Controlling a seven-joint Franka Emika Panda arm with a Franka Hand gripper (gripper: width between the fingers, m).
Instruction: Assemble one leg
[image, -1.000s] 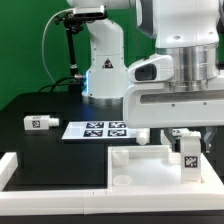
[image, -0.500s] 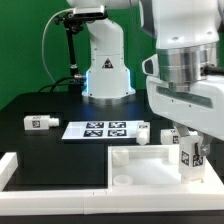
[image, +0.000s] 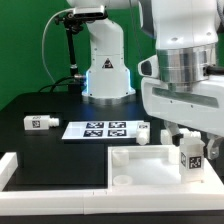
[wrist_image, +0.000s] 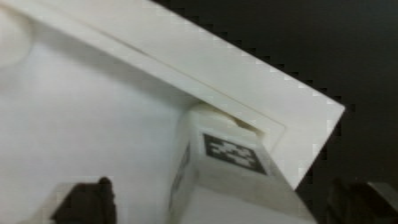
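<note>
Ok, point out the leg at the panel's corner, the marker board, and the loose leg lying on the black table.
leg at the corner (image: 187, 158), exterior view, on its tagged face.
marker board (image: 98, 129), exterior view, on its tagged top.
loose leg (image: 38, 122), exterior view, on its tagged end.
</note>
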